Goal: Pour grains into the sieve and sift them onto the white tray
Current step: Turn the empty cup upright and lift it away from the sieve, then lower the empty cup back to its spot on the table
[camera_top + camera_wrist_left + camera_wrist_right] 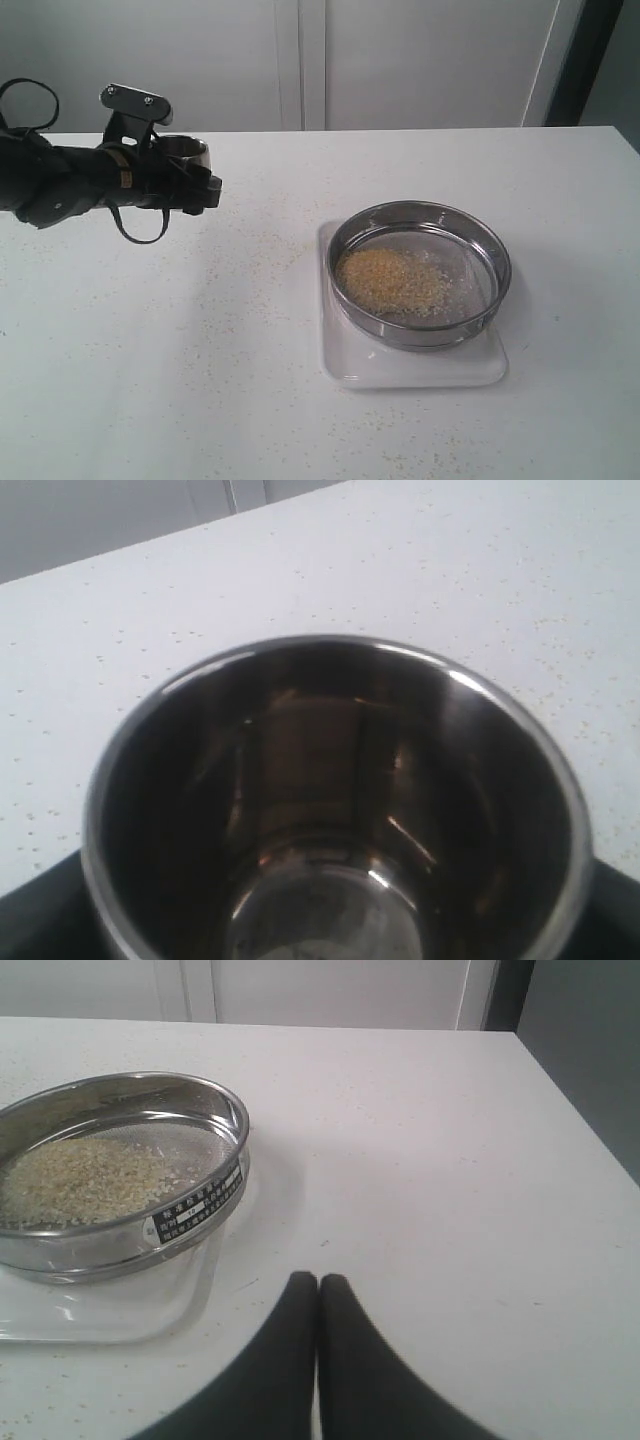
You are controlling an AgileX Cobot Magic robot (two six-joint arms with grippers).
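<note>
The grains [390, 280] lie heaped in the sieve [432, 337], which sits on the white tray [400, 372], so the pour looks finished and sifting is the step in hand. The left end effector [188, 185] hangs well apart from the tray, its jaws spread wide around a steel cup [330, 810] whose bottom shows bare. That cup is best set down upright on the table [150, 350], clear of the tray. The right end effector [319, 1295] is pinched closed near the sieve and would have to open to take the steel ring. Shaking should probably be short, level and centred over the tray, since stray granules [545, 625] already dot the table.
</note>
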